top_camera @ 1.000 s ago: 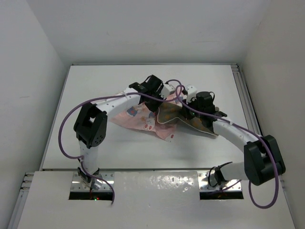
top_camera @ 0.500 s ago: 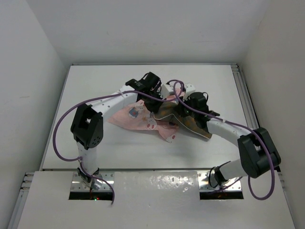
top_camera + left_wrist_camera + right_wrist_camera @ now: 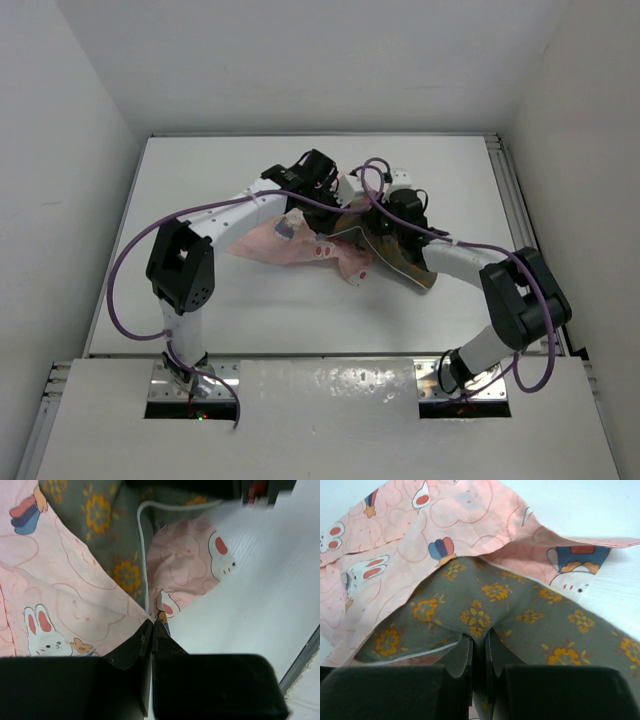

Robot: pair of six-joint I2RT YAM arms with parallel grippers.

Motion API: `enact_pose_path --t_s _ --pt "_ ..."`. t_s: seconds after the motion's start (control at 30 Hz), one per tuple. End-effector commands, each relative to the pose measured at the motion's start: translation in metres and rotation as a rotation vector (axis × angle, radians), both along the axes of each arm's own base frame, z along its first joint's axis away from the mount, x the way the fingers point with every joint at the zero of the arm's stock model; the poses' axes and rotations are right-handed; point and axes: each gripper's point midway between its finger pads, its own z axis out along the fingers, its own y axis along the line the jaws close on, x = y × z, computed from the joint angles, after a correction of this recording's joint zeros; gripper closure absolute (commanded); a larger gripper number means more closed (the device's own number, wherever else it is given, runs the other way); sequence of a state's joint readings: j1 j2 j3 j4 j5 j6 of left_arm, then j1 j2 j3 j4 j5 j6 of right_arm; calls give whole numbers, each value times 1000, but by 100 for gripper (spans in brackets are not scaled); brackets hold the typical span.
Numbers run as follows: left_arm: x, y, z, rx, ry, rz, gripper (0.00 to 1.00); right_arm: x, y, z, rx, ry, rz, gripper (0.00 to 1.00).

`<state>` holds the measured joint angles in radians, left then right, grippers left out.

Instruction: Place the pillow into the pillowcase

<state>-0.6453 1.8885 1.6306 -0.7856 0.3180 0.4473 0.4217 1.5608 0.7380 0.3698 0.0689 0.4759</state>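
Note:
The pillow (image 3: 535, 615), olive-brown with orange flowers and pale piping, lies half inside the pink rabbit-print pillowcase (image 3: 445, 515). My right gripper (image 3: 479, 637) is shut on a pinched fold of the pillow, just at the sack's mouth. My left gripper (image 3: 154, 623) is shut on the pillowcase (image 3: 65, 595) at its opening edge, with the pillow (image 3: 100, 510) showing inside. From above, the pillowcase (image 3: 275, 240) spreads left. The pillow (image 3: 400, 262) sticks out to the right. Both the left gripper (image 3: 325, 205) and the right gripper (image 3: 378, 228) meet over the middle.
Everything sits on a white table (image 3: 200, 180) enclosed by white walls on three sides. A metal rail (image 3: 515, 200) runs along the right edge. Purple cables loop over both arms above the cloth.
My right arm has swung left, carrying the pillow further into the pillowcase. The pink cloth has bunched up and shifted slightly back. Both grips stay the same.

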Motion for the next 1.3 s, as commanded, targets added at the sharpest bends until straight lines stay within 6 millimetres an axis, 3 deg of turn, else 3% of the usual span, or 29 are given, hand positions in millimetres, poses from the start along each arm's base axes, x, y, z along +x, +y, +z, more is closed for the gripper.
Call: enact_pose_path --t_s 0.0,0.17,0.23,0.27,0.33,0.37,0.4,0.43,0.5,0.53,0.6,0.67,0.7,0.73,0.77,0.8,0.9,0.97,1.03,1.17,1.27 --pt "10 -15 39 -128 -73 15 100 10 19 21 62 -96 -19 100" --pt "17 -37 72 -309 -37 50 100 -18 50 6 84 -82 94 100" --pt "15 -45 70 -339 -6 50 100 -25 55 12 98 -91 121 97" --pt "11 -43 59 -326 18 56 100 -30 52 10 99 -82 124 69" --pt "14 -38 38 -283 19 90 95 -33 40 25 108 -102 101 37" --pt "13 -32 21 -249 33 112 86 -34 30 24 102 -95 66 16" --pt "14 -27 15 -225 30 129 82 -35 13 21 95 -61 16 9" --pt "17 -22 10 -195 16 154 72 -35 2 35 102 -82 -14 5" --pt "21 -18 8 -173 3 167 62 -41 -28 27 53 -29 -94 2" --pt "28 -17 15 -166 -31 185 55 -43 -38 33 42 -33 -114 2" --pt "42 -14 20 -151 -89 226 50 -51 -63 24 -25 12 -178 6" --pt "55 -16 29 -158 -146 253 45 -57 -79 26 -28 12 -222 24" --pt "61 -15 29 -141 -175 276 43 -60 -93 22 -21 37 -282 49" --pt "63 -16 29 -135 -188 281 42 -64 -101 21 -9 38 -316 52" --pt "67 -16 26 -122 -203 290 42 -64 -112 20 19 47 -369 51" --pt "69 -14 21 -88 -225 298 42 -66 -118 18 30 50 -394 32" --pt "64 -11 1 -30 -214 293 42 -77 -137 10 77 74 -492 1" --pt "58 -11 -10 -19 -193 285 42 -85 -156 2 77 86 -584 1" --pt "53 -12 -18 -5 -187 284 43 -90 -161 -4 104 94 -617 1" --pt "47 -10 -37 32 -162 271 52 -97 -153 -27 121 150 -550 1" --pt "32 -21 -45 -10 -88 229 55 -97 -140 -42 130 178 -470 1"
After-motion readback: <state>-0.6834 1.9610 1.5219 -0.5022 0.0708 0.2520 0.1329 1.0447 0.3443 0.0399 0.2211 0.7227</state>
